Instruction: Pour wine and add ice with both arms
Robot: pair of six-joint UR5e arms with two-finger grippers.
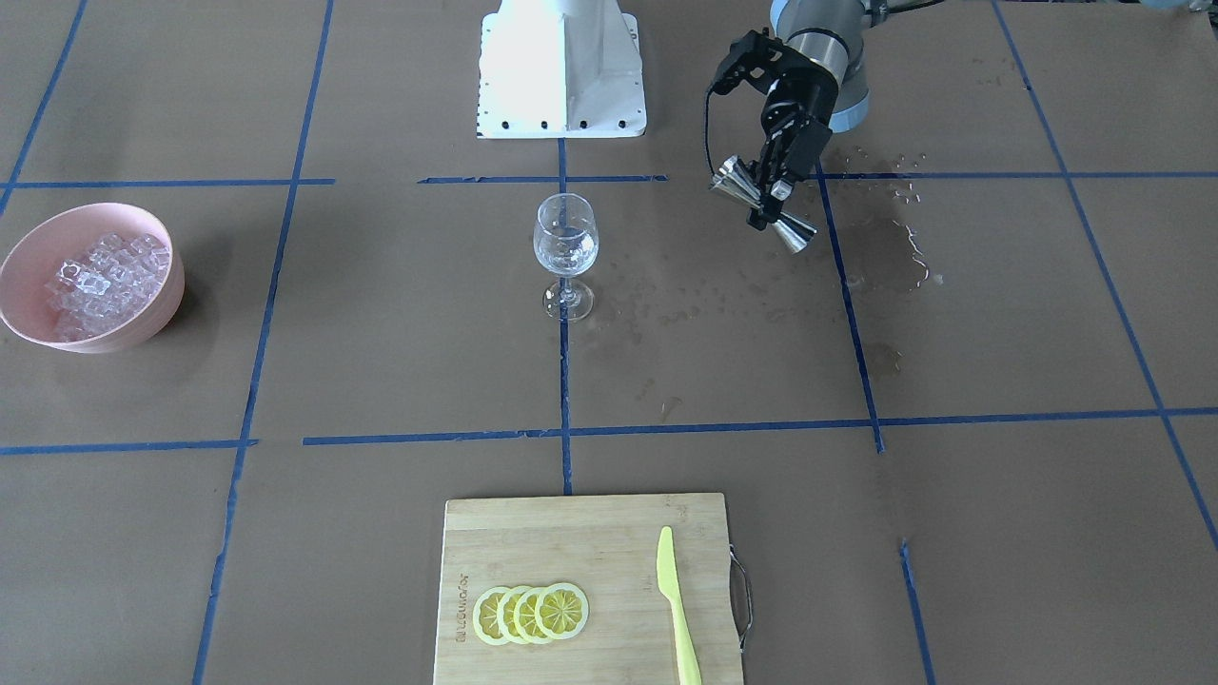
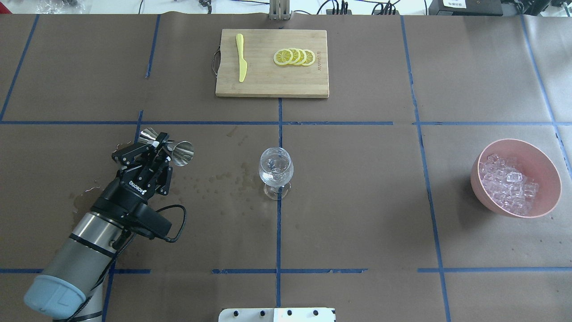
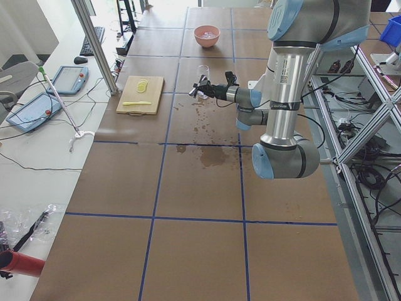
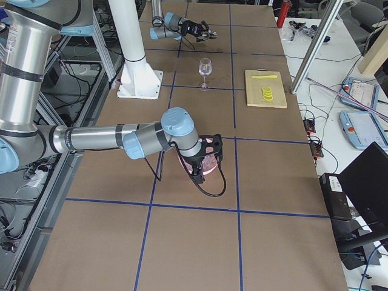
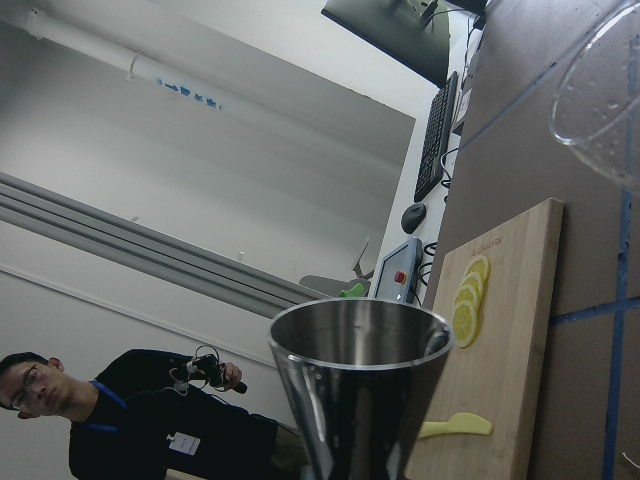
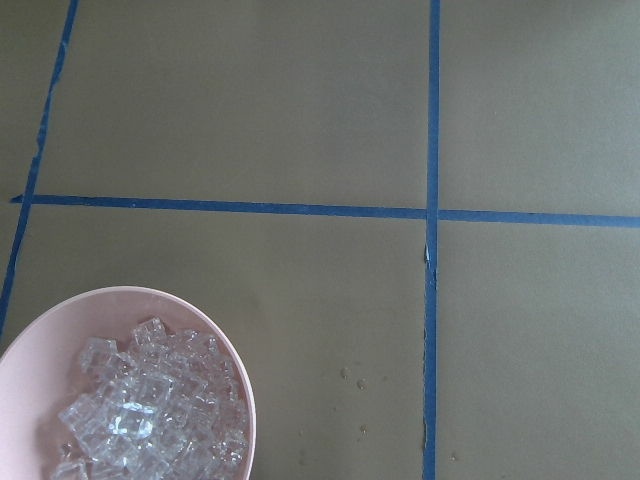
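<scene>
The steel double-cone jigger (image 2: 183,153) is clenched by the left hand (image 2: 161,144), contents unseen; the right hand (image 4: 209,159), over the pink bowl (image 6: 240,390) of clear ice cubes (image 6: 140,410), is open.

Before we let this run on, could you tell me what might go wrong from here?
The left tool holds the jigger tipped on its side, well short of the wine glass; anything left in it could join the wet patches on the paper. Swinging it across could also knock over the free-standing, slender-stemmed glass.
</scene>
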